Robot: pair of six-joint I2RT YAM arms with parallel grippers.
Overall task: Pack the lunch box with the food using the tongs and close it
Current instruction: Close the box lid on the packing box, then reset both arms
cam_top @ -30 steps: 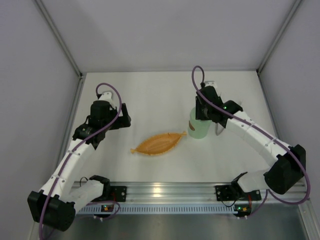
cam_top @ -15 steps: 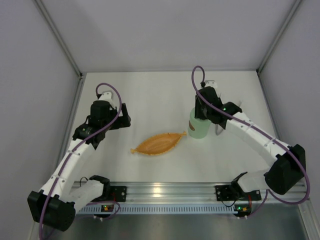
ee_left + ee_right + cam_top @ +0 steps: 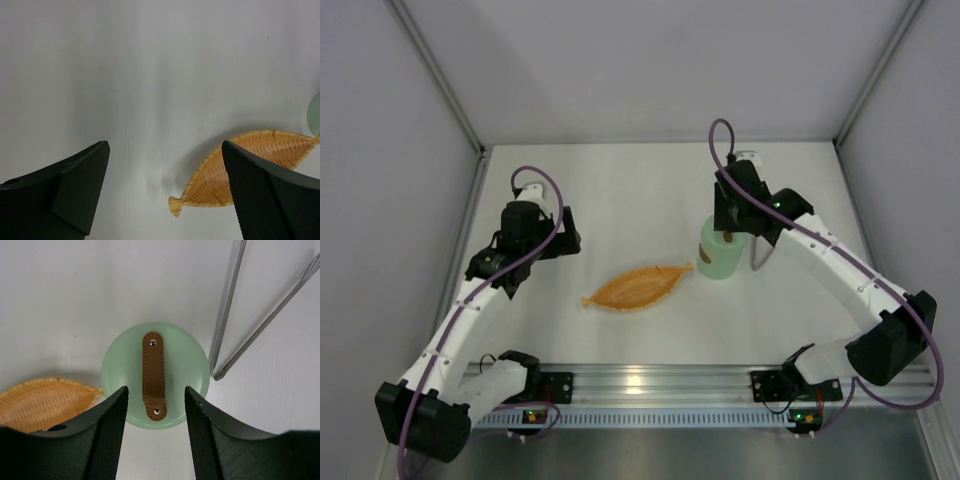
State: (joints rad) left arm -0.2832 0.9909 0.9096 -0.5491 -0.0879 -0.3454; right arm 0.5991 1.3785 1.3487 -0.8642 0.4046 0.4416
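Closing looks done: pale mint-green cylindrical lunch box (image 3: 721,258) wears its brown-strapped lid (image 3: 180,365); slim grey tongs (image 3: 227,305) lie at its two o'clock. Right hand (image 3: 156,405) hovers open above; left hand (image 3: 165,150) open, empty. Next: lift clear.

Can't see inside your lunch box (image 3: 718,262): lid (image 3: 185,370) covers it, contents hidden. Tongs (image 3: 227,305) run off the right wrist view's top and right edges, spread ends out of frame; from the top camera your right arm (image 3: 820,255) hides most of them. Orange dish (image 3: 45,402) cut by the right wrist view's left edge. Left wrist view: box only a green sliver at right edge, left gripper (image 3: 165,145) finger (image 3: 270,200) covers part of the dish.
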